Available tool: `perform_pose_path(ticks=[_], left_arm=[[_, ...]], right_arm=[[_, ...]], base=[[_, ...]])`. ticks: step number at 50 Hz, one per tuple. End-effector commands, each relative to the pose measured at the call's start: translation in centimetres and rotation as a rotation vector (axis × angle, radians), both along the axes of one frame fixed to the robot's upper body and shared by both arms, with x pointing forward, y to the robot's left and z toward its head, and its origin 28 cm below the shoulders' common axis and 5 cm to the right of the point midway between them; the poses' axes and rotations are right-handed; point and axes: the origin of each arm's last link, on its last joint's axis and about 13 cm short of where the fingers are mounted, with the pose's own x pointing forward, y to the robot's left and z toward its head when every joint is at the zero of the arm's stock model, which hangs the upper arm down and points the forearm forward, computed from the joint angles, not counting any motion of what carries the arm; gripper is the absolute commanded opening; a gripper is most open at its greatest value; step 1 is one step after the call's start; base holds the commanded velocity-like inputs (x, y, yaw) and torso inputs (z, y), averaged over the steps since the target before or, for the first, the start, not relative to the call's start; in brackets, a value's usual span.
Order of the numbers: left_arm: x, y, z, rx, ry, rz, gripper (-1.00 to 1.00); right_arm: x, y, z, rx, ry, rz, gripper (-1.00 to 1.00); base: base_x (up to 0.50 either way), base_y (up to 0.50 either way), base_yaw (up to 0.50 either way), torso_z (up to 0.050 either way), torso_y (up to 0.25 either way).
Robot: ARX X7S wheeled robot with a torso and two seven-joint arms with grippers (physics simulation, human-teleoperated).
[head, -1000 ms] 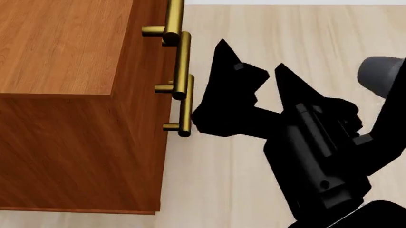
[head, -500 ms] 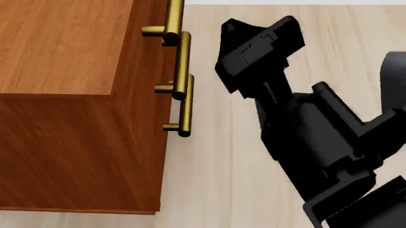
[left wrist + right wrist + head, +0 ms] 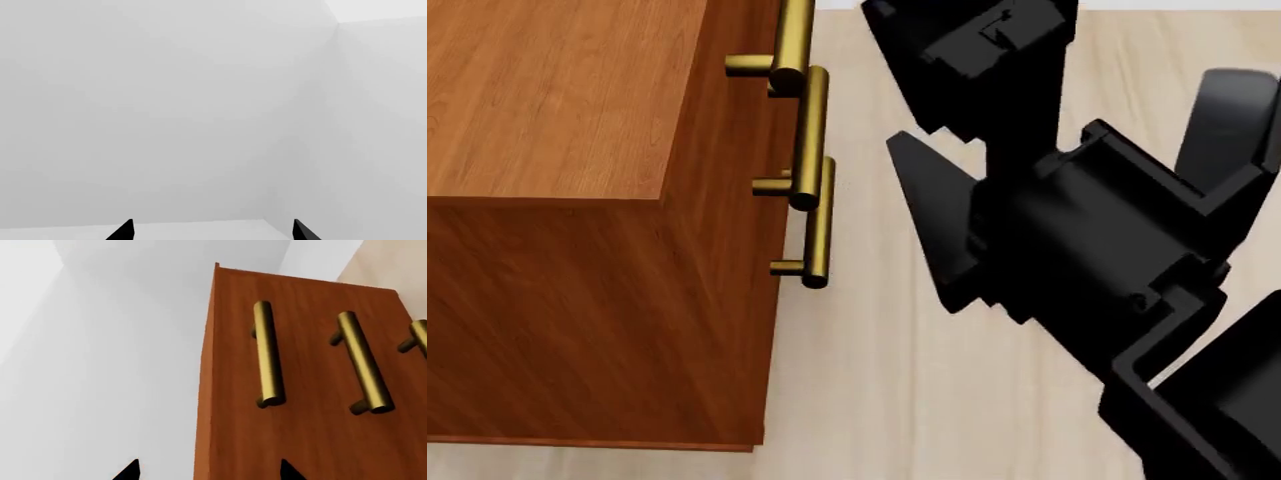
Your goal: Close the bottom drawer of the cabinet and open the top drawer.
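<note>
Three brass handles stick out from the front of the cabinet (image 3: 574,230). From the head view, the cabinet fills the left side, and you look down on its flat wood top. Its front face runs down the middle of the view, and the handles line up one after another along that edge.

All the drawer fronts look flat and even with each other. None sticks out past the rest. The right wrist view shows the same thing: the top drawer (image 3: 267,355) handle sits nearest the top edge of the cabinet, the next handle is beside it, and only a bit of the bottom drawer (image 3: 419,342) handle shows at the edge of the picture.

Pale wood floor (image 3: 854,400) lies open in front of the cabinet, with only a narrow strip between the handles and the black arm.

The right tool (image 3: 954,170) is up high, near the handles but not touching them. Its pointed fingers (image 3: 941,230) stand apart, wide, with nothing between them. The thick black arm slants down to the lower right corner.

The left tool (image 3: 212,231) shows only two dark tips, spread wide. It faces a plain white wall (image 3: 167,110) and holds nothing.
</note>
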Motion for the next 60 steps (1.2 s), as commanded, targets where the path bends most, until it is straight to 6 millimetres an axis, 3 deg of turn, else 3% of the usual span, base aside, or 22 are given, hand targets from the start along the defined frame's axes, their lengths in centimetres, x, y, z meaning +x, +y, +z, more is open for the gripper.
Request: perform_pose_path(ticks=[1,13,23,60], left_arm=[[0.0,0.0,0.0,0.001,-0.001,-0.001,1.0],[0.1,0.0,0.0,0.003,0.004,-0.002,1.0],[0.0,0.0,0.0,0.002,0.002,-0.001,1.0],[0.0,0.0,0.1,0.005,-0.001,-0.004,1.0]], right_arm=[[1.2,-0.6,0.4,0.085,0.041,0.014,1.0],[2.9,1.1,0.8,0.053,0.069,0.071,1.0],[4.8,1.7,-0.4,0.027,0.122,0.074,1.0],[7.1,2.7,-1.4,-0.023,0.165,0.082,1.0]], base=[[0.0,0.0,0.0,0.0,0.0],[0.0,0.0,0.0,0.0,0.0],[0.0,0.0,0.0,0.0,0.0],[0.0,0.0,0.0,0.0,0.0]])
